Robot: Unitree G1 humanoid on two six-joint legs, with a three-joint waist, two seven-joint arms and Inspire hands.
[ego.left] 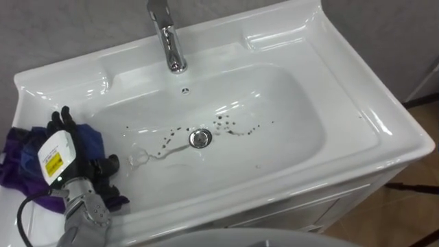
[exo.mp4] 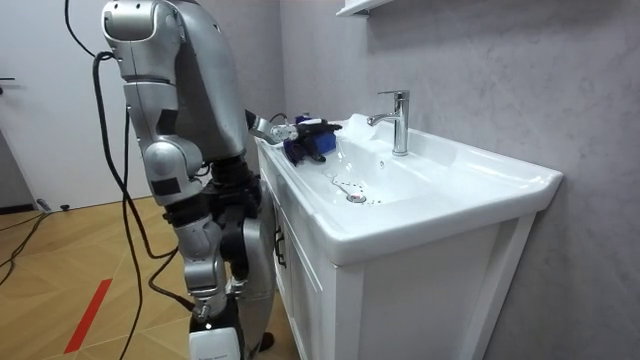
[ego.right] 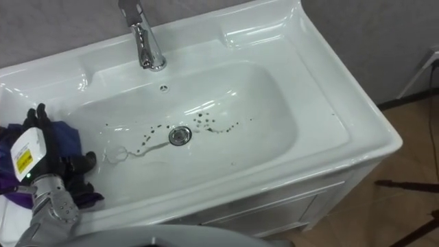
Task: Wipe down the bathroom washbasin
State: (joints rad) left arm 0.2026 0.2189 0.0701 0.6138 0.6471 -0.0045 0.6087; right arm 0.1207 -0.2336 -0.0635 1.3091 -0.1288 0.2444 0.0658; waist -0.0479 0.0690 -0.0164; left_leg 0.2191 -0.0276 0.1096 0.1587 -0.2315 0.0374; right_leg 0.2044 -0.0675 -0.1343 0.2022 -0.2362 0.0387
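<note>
A blue-purple cloth (ego.left: pixel 17 165) lies bunched under the open left hand (ego.left: pixel 79 175), not yet gripped, on the left rim of the basin (ego.left: pixel 350 103). Wiping is judged not yet begun: dark specks (ego.left: pixel 230 127) are seen round the drain (ego.left: pixel 199 138). Next, the cloth must be carried down into the bowl and swept across them

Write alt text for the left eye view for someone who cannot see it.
The robot's left hand lies on a blue and purple cloth at the left rim of a white basin. Dark specks dot the bowl around the drain, below a chrome tap.
</note>
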